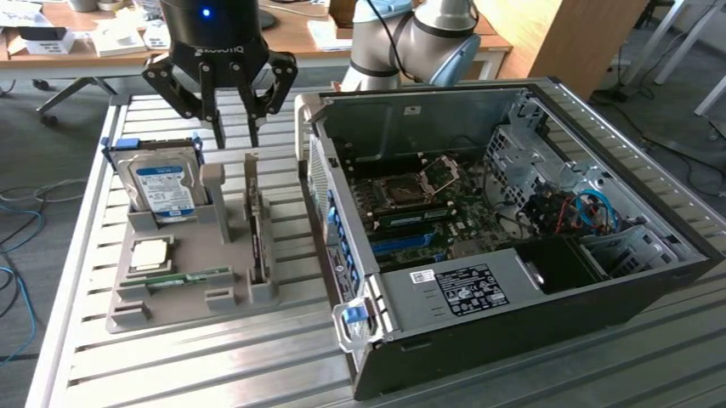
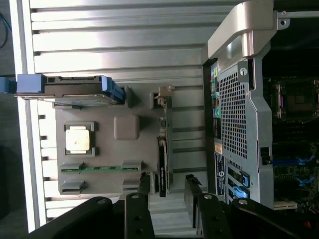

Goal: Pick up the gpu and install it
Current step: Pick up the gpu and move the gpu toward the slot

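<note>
The gpu (image 1: pixel 257 229) stands edge-on in a slot of the grey holder tray (image 1: pixel 193 302), a thin dark strip running along the tray's side nearest the computer. In the wrist view the gpu (image 2: pixel 163 154) lies just ahead of the fingers. My gripper (image 1: pixel 236 136) hangs above the far end of the card, open, with nothing between its fingers. The wrist view shows the gripper (image 2: pixel 168 191) with one finger (image 2: pixel 144 186) on each side of the card's line, apart from it. The open computer case (image 1: pixel 511 212) lies on its side, its motherboard (image 1: pixel 420 208) exposed.
The tray also holds a silver hard drive with a blue label (image 1: pixel 162 183), a square processor (image 1: pixel 151 253) and a green memory stick (image 1: pixel 187 278). The case's rear panel (image 2: pixel 239 124) stands close beside the tray. Desks and cables lie beyond the slatted metal table (image 1: pixel 227 365).
</note>
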